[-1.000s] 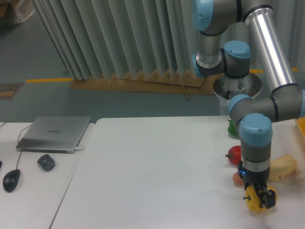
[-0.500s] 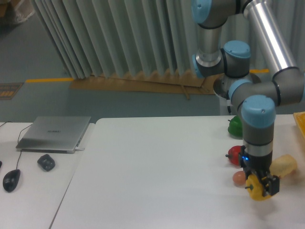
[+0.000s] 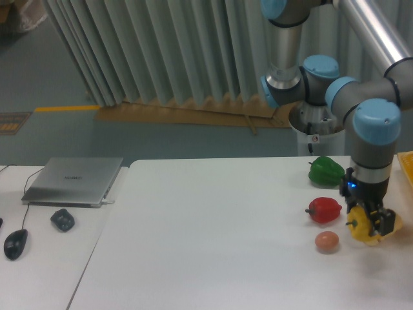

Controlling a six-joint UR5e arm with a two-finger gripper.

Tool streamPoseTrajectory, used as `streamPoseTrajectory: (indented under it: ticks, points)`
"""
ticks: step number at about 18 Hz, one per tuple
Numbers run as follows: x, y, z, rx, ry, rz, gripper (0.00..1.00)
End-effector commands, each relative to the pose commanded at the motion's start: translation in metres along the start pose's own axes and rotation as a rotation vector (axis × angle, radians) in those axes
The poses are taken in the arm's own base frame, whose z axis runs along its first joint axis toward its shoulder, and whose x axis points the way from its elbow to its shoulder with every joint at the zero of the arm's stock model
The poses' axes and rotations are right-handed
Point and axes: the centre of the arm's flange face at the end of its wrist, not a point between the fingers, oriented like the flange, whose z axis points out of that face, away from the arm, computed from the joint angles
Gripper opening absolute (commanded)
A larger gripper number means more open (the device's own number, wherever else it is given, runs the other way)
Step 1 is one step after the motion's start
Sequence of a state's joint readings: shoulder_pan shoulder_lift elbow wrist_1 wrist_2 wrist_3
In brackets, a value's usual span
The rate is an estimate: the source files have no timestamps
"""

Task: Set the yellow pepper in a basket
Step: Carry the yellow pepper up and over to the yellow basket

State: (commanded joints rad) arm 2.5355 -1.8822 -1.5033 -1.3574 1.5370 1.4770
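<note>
The yellow pepper [image 3: 362, 231] hangs above the table at the right, its dark stem pointing left. My gripper [image 3: 371, 223] is shut on it from above, its black fingers clamping the pepper's sides. A sliver of a yellow-orange basket [image 3: 407, 166] shows at the right edge of the view, to the right of and behind the gripper; most of it is out of frame.
A red pepper [image 3: 324, 209], a green pepper [image 3: 326, 171] and a small pinkish-orange egg-shaped thing [image 3: 327, 241] lie on the white table [image 3: 213, 232] left of the gripper. A pale beige lump [image 3: 391, 224] sits partly hidden behind it. A laptop [image 3: 73, 181] and two mice rest at the far left.
The gripper has lifted the yellow pepper and carried it up and to the right, uncovering the green pepper, the red pepper and the egg-shaped thing.
</note>
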Motion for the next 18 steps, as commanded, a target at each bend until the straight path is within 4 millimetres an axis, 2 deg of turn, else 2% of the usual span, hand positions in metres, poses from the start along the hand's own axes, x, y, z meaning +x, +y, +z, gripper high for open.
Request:
streamPoseTrajectory:
  ticks: [3, 6, 8, 11, 13, 14, 18]
  points:
    - [0.002, 0.019, -0.007, -0.001, 0.017, 0.061, 0.6]
    - [0.001, 0.034, -0.004, 0.001, 0.033, 0.094, 0.6]
    - [0.003, 0.061, -0.014, 0.008, 0.044, 0.141, 0.6]
    - [0.004, 0.088, -0.02, 0.012, 0.053, 0.193, 0.6]
    - [0.005, 0.104, -0.016, 0.02, 0.07, 0.238, 0.6]
    - [0.009, 0.118, -0.021, 0.026, 0.063, 0.262, 0.6]
    - [0.008, 0.145, -0.024, 0.031, 0.06, 0.3, 0.6]
